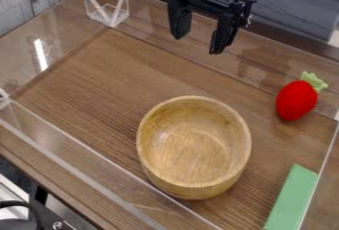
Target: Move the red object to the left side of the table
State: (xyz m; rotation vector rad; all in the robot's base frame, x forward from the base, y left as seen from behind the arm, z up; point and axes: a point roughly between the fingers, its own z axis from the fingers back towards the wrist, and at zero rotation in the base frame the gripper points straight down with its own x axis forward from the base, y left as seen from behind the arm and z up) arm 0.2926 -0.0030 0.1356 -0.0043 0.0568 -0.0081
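Note:
The red object (298, 98), a small strawberry with a green leafy top, lies on the dark wood-grain table (106, 85) near its right edge. My gripper (199, 33) hangs at the top centre, pointing down, with its black fingers (223, 38) spread apart and nothing between them. It is well above and to the left of the strawberry, not touching it.
A wooden bowl (195, 145) sits in the middle front of the table. A flat green block (294, 200) lies at the front right. Low clear acrylic walls (66, 145) ring the tabletop, with a clear bracket (106, 8) at the back left.

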